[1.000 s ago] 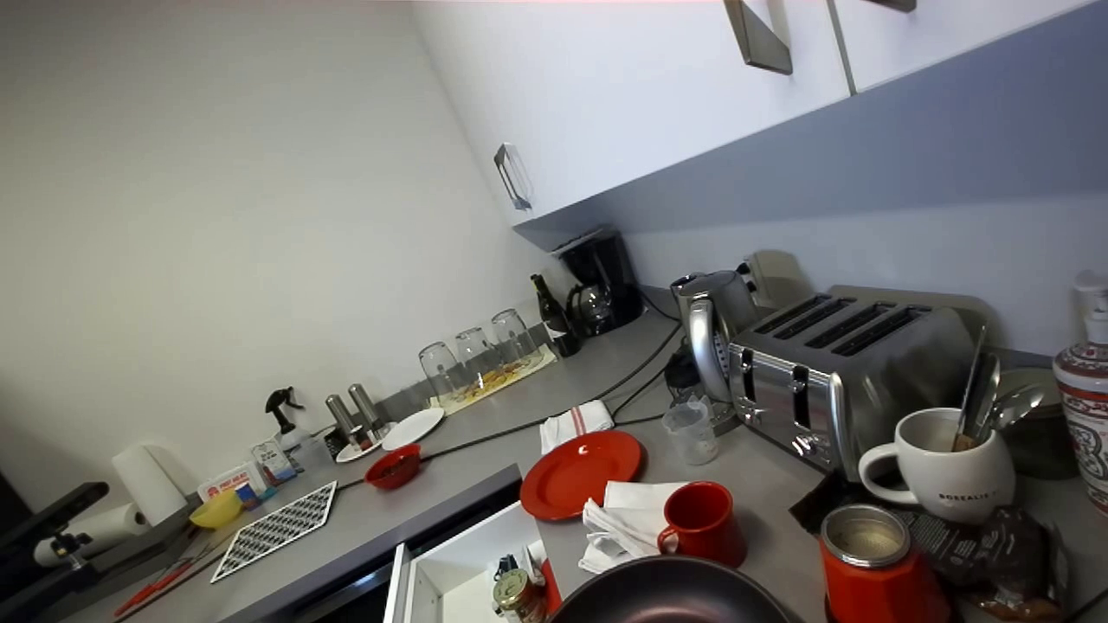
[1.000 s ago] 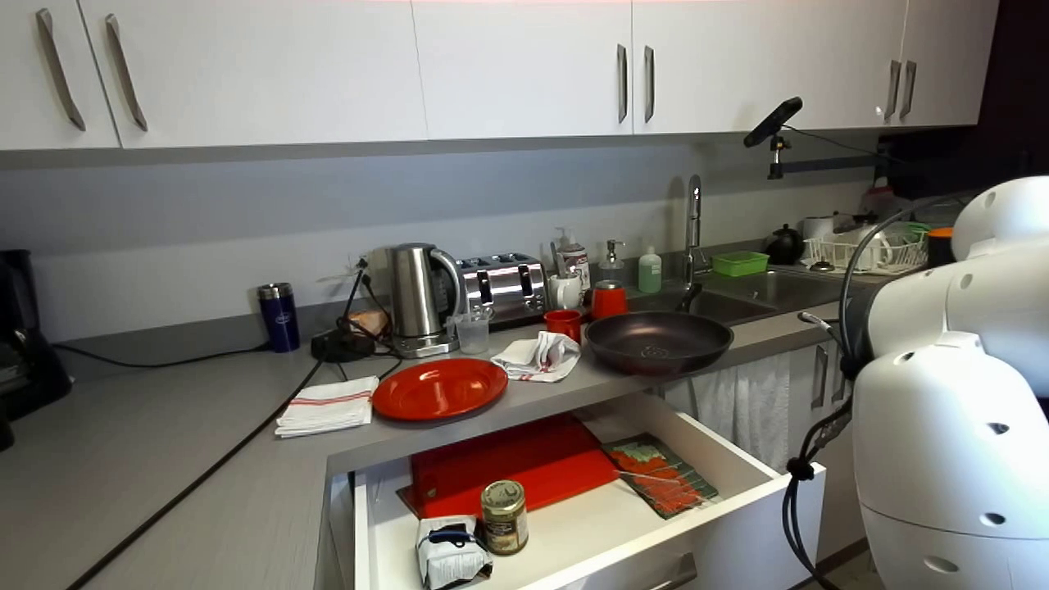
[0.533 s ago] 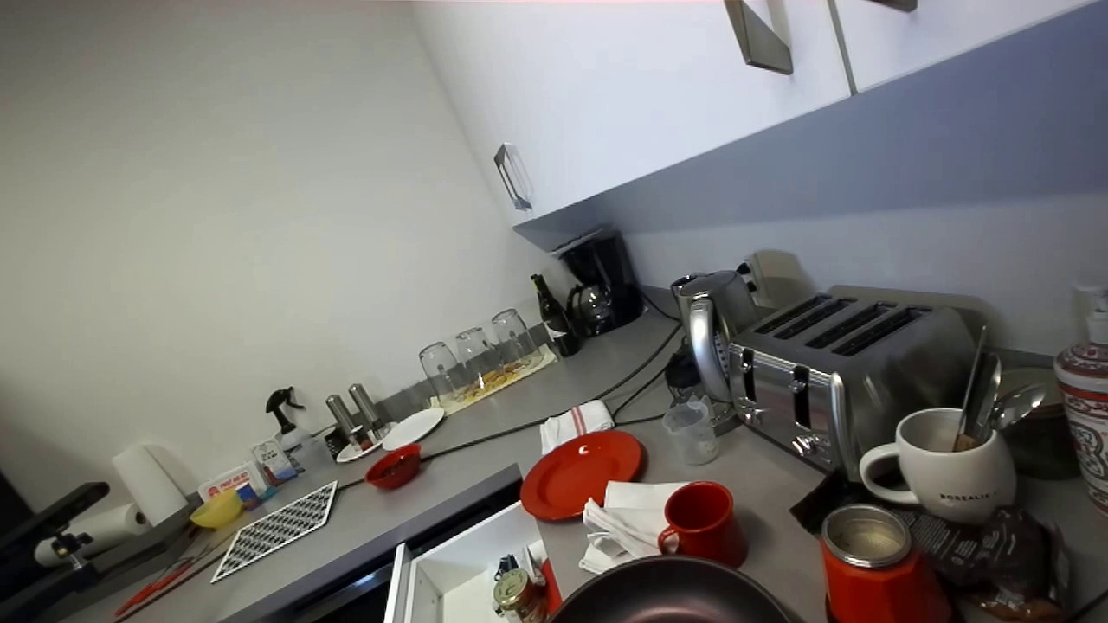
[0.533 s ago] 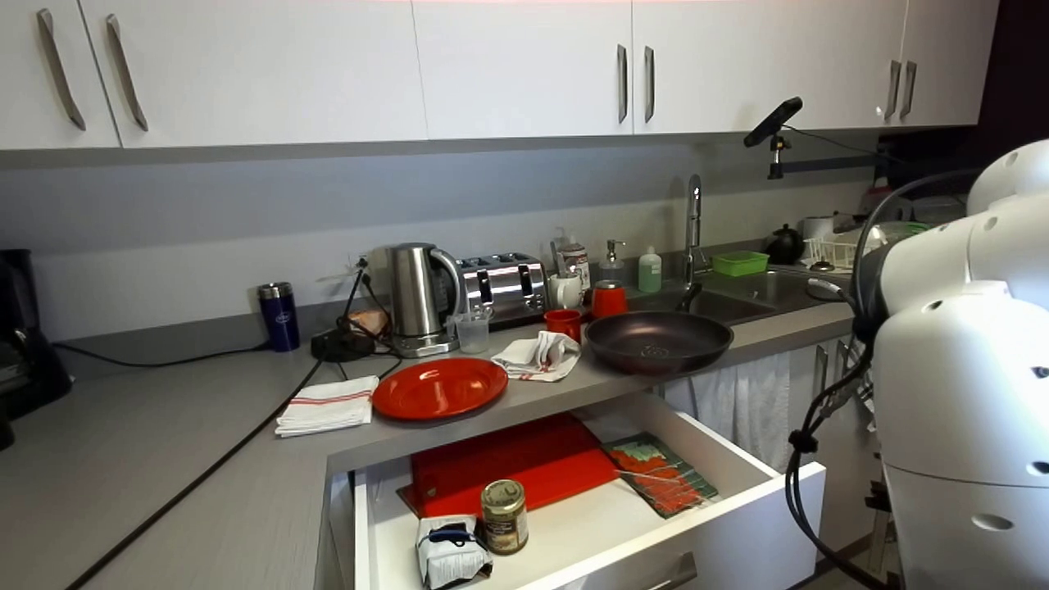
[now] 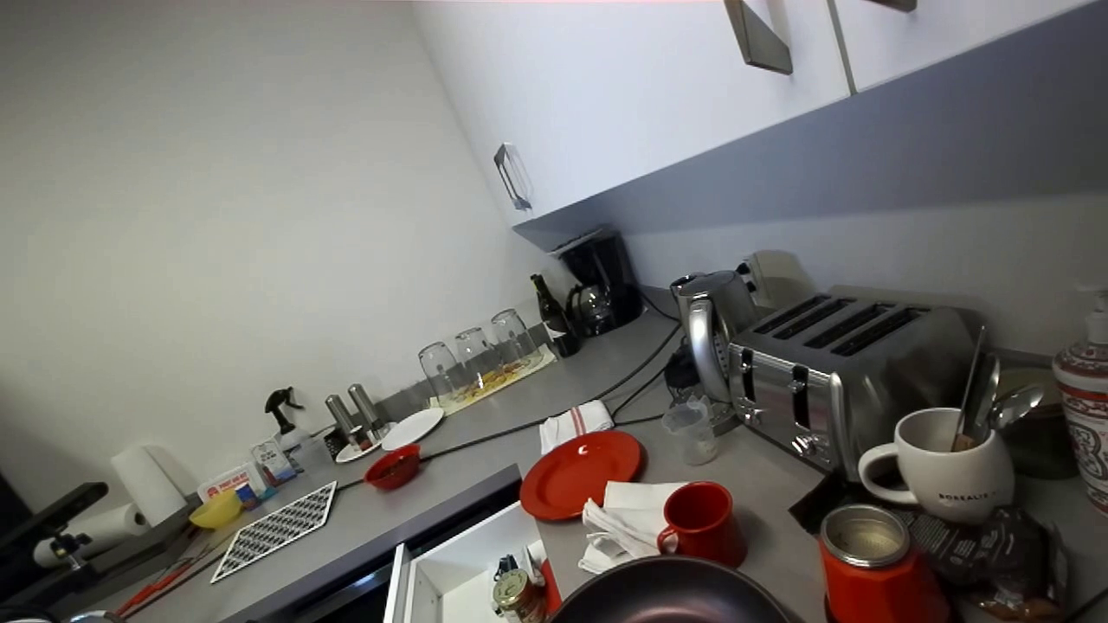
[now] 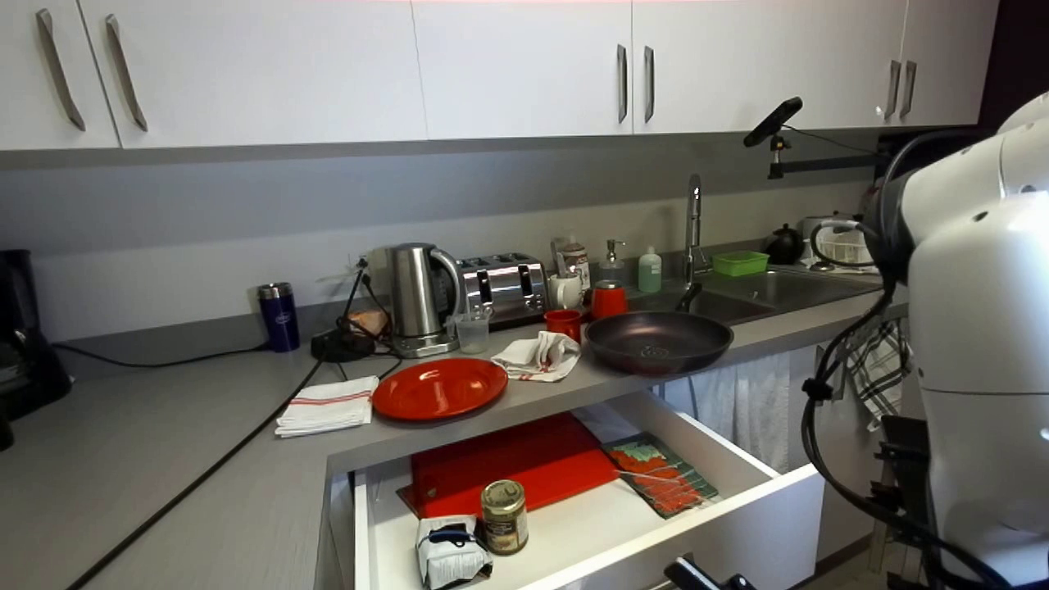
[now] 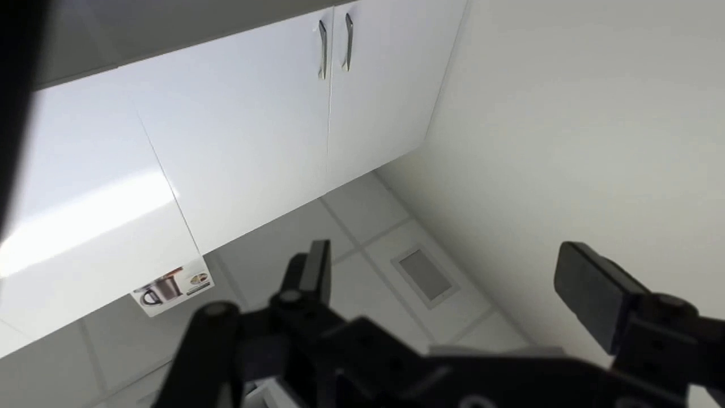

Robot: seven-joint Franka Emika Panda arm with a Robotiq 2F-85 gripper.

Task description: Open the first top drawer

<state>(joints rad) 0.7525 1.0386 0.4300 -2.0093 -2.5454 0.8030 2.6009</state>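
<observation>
We find the top drawer (image 6: pixel 578 526) standing open, our hand (image 7: pixel 444 262) spread wide, holding nothing; little seems left.

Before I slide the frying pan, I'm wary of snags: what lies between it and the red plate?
A crumpled white cloth, as both exterior views show; the red mug stands beside it, toward the toaster.

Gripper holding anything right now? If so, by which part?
Nothing held: in the wrist view, the gripper is open, with nothing between its jaws.
</observation>
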